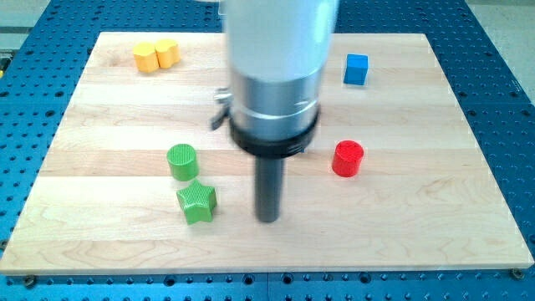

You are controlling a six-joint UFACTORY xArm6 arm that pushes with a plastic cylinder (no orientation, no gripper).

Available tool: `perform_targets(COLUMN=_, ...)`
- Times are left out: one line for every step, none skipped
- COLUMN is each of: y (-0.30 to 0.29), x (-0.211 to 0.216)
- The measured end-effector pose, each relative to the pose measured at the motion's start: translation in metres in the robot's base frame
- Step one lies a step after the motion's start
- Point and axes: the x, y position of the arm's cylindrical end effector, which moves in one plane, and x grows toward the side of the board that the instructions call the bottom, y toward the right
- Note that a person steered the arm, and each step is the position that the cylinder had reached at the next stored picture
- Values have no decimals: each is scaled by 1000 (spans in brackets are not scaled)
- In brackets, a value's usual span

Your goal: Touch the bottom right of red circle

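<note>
The red circle block [348, 158] stands on the wooden board [418, 217], right of the view's middle. My tip [267, 218] rests on the board below and to the left of the red circle, well apart from it. The tip is closer to the green star block [196, 202], which lies to its left. The arm's silver body hides the board behind the rod.
A green circle block [181, 160] sits just above the green star. A blue cube [356, 69] is at the view's upper right. Two yellow blocks [156, 55] sit together at the upper left. The board's edges border a blue perforated table [501, 67].
</note>
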Motion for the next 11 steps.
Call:
perform_targets(y=-60, x=23)
perform_targets(y=-64, x=-20)
perform_targets(y=-64, x=-29)
perform_targets(y=-91, x=-35)
perform_targets(y=-14, x=-10)
perform_targets(y=53, x=-38)
perform_targets(y=104, x=-67)
perform_targets(y=126, x=-93)
perform_targets(y=168, x=-63)
perform_targets(y=198, x=-90)
perform_targets(y=154, x=-154)
